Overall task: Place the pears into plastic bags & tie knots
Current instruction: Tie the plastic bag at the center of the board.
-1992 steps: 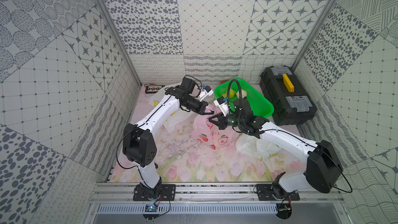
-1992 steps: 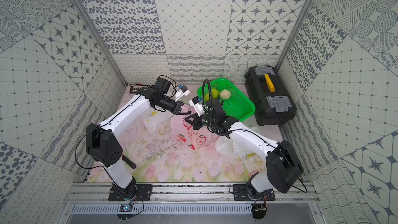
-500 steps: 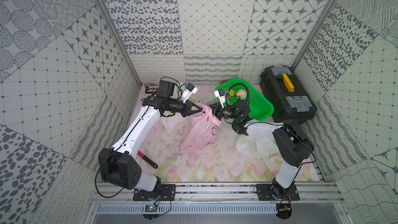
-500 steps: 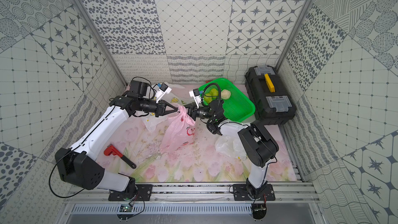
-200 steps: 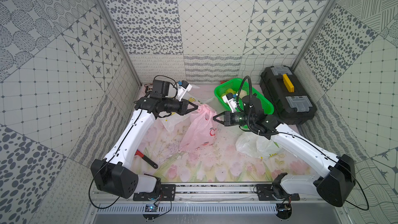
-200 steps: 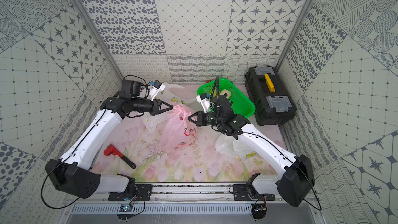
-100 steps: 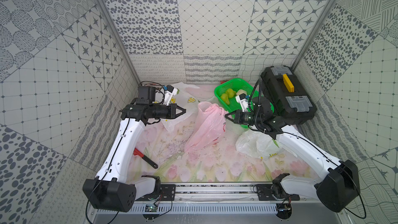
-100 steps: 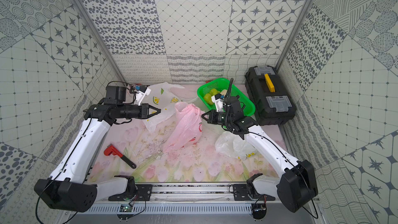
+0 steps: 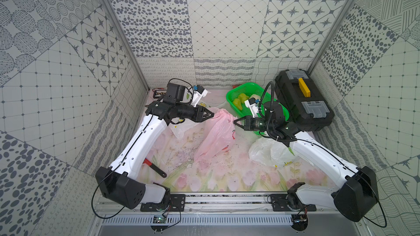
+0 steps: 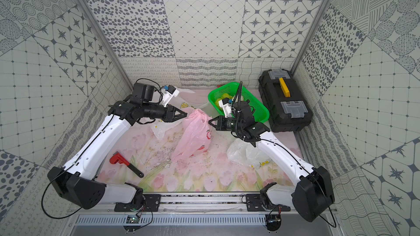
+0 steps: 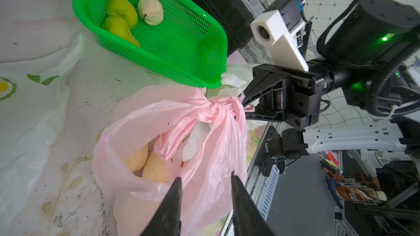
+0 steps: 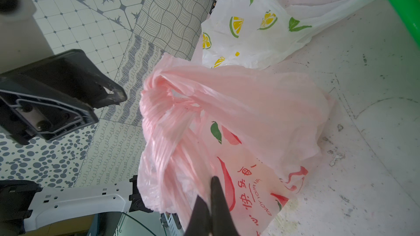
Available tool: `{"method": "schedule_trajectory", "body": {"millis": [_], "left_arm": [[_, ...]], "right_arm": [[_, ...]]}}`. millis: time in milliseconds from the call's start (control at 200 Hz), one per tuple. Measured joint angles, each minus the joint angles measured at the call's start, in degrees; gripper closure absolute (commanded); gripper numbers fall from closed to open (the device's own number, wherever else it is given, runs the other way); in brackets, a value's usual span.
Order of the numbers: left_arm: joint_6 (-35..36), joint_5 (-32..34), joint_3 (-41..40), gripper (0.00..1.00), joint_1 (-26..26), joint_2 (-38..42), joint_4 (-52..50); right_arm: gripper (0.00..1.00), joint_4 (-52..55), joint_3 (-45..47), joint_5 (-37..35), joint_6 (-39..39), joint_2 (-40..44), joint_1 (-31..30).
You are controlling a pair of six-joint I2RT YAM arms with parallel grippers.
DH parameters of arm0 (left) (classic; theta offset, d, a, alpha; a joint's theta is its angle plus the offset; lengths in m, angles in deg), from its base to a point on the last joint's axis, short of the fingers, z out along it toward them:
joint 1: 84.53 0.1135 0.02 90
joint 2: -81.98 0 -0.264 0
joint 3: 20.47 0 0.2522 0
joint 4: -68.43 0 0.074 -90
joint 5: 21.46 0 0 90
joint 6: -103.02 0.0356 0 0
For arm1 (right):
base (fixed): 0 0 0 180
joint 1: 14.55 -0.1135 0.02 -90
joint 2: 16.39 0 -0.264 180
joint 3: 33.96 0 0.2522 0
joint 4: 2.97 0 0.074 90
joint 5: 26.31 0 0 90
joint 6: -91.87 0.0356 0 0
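Note:
The pink strawberry-print plastic bag (image 9: pixel 216 135) stands mid-table with a knot (image 11: pixel 216 107) at its top. Two pale pears (image 11: pixel 145 164) show through its mouth. My right gripper (image 9: pixel 235 122) is shut on the handle tail just past the knot, as the left wrist view shows. My left gripper (image 9: pixel 211 115) is open beside the bag's top, on the opposite side, holding nothing. The pink film lies just beyond its fingertips (image 11: pixel 179 180). Two green pears (image 11: pixel 121 19) and a round cream-white thing (image 11: pixel 150 10) lie in the green basket (image 9: pixel 233 88). White lemon-print bags lie to the left (image 9: pixel 181 129) and right (image 9: pixel 270 153).
A black toolbox (image 9: pixel 302 101) stands against the right wall beside the basket. A red wrench (image 10: pixel 118 158) lies near the left arm's base. A small dark item (image 9: pixel 159 92) sits in the back left corner. The floral cloth (image 9: pixel 227 178) is speckled with dirt.
My left gripper has let go of the pink bag's handle and opened, pulling away to the left and then returning beside the bag's top. The right gripper stays shut on the handle tail.

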Motion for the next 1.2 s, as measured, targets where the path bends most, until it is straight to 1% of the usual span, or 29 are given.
{"method": "schedule_trajectory", "body": {"millis": [215, 350, 410, 490, 670, 765, 850, 911, 951, 971, 1021, 1076, 1201], "left_arm": [[3.6, 3.4, 2.2, 0.56, -1.9, -4.4, 0.0], [5.9, 6.0, 2.2, 0.62, -2.3, -5.9, 0.0], [6.6, 7.2, 2.2, 0.62, -2.4, -6.4, 0.1], [7.4, 8.1, 2.1, 0.61, -2.6, -6.9, 0.3], [9.5, 8.9, 1.3, 0.52, -3.9, -7.1, 0.3], [10.5, 8.7, 0.5, 0.51, -4.7, -6.8, 0.3], [10.9, 8.7, 0.1, 0.53, -5.1, -6.6, 0.5], [11.1, 8.7, 0.0, 0.58, -5.3, -6.9, 0.7], [11.4, 8.7, 0.0, 0.66, -5.5, -7.2, 0.8], [11.2, 8.7, 0.0, 0.71, -5.6, -7.4, 0.9], [11.8, 8.9, 0.0, 0.89, -5.7, -7.9, 1.0], [12.0, 9.4, 0.1, 1.0, -5.7, -8.3, 1.0], [12.7, 11.0, 0.5, 1.0, -5.6, -7.8, 0.9]], "right_arm": [[1.0, -1.5, 0.3, 1.0, 0.2, -0.5, 0.0], [1.0, -2.1, 0.6, 1.6, 0.3, -0.8, 0.0], [1.0, -2.2, 0.6, 1.7, 0.3, -0.9, 0.0], [1.0, -2.4, 0.7, 2.1, 0.3, -0.9, 0.0], [1.0, -3.3, 0.7, 2.5, 0.4, -1.1, 0.0], [1.0, -3.6, 0.7, 2.6, 0.4, -1.5, 0.0], [1.0, -3.7, 0.7, 2.7, 0.5, -1.5, 0.0], [1.0, -4.0, 0.7, 2.9, 0.6, -1.5, 0.0], [1.0, -4.0, 0.7, 2.9, 0.6, -1.5, 0.0], [1.0, -4.0, 0.7, 2.9, 0.6, -1.5, 0.0], [1.0, -4.0, 0.7, 2.9, 0.6, -1.5, 0.0], [1.0, -4.1, 0.9, 2.9, 0.6, -1.5, 0.0], [1.0, -3.2, 1.5, 2.3, 0.6, -1.4, 0.5]]}}
